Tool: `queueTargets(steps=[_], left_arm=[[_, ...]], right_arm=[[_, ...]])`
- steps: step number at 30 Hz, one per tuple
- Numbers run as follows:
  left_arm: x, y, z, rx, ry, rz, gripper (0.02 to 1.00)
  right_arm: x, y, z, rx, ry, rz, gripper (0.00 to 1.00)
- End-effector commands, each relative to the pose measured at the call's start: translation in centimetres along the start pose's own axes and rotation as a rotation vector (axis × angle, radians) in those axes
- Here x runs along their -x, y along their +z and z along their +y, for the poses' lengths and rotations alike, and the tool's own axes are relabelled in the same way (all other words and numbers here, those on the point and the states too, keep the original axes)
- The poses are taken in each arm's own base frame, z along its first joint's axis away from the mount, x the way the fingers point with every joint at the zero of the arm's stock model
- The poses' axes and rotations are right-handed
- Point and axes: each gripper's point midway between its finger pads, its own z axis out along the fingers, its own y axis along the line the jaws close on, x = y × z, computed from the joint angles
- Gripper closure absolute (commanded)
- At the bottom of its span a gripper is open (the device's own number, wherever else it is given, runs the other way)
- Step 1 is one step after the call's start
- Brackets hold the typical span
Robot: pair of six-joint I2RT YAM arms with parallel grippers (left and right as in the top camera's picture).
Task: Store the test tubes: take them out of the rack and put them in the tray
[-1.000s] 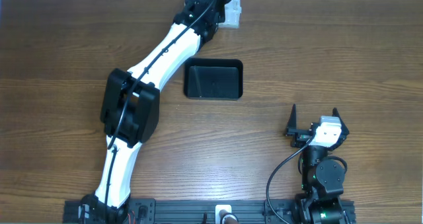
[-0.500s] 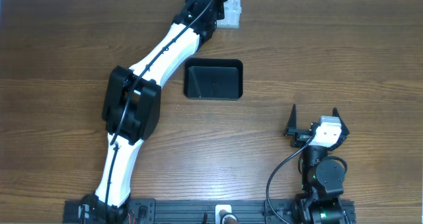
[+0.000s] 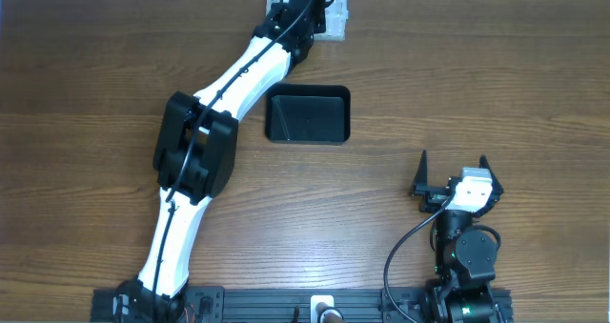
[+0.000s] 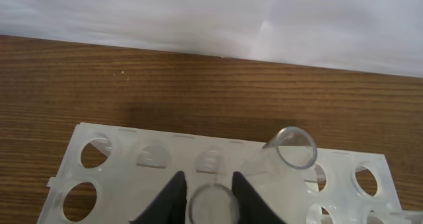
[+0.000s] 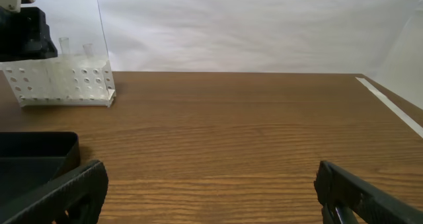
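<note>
A clear plastic rack (image 4: 99, 178) with rows of round holes stands at the table's far edge (image 3: 335, 20). One test tube (image 4: 294, 148) leans in a hole. My left gripper (image 4: 211, 199) is right over the rack, shut on the rim of a second test tube (image 4: 213, 204) that still sits in the rack. The black tray (image 3: 307, 114) lies nearer, with nothing visible in it. My right gripper (image 3: 450, 175) rests open near its base, far from both. In the right wrist view the rack (image 5: 63, 82) and tray (image 5: 36, 151) sit off to one side, and two tubes (image 5: 64, 45) poke up.
Bare wooden table (image 3: 496, 66) surrounds the tray and rack. A white wall (image 4: 264, 12) rises just behind the rack. The left arm's long white link (image 3: 238, 75) crosses the table beside the tray.
The left arm's elbow has shifted slightly up and to the right while its gripper stayed at the rack. The right arm has not moved.
</note>
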Motion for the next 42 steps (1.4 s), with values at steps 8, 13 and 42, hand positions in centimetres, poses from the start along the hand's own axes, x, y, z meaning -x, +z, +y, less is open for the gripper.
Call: queueTargets(steps=[8, 13, 42], left_arm=[[1.8, -0.1, -0.4, -0.017, -0.014, -0.036, 0.912], [4.2, -1.3, -1.0, -0.034, 0.014, -0.08, 0.906], [-2.7, -14.9, 3.7, 0.098, 0.039, 0.381, 0.978]], right_arm=[[-0.2, 0.0, 0.3, 0.014, -0.007, -0.002, 0.009], [-0.2, 0.0, 0.3, 0.014, -0.007, -0.002, 0.009], [-0.2, 0.0, 0.3, 0.014, -0.007, -0.002, 0.009]])
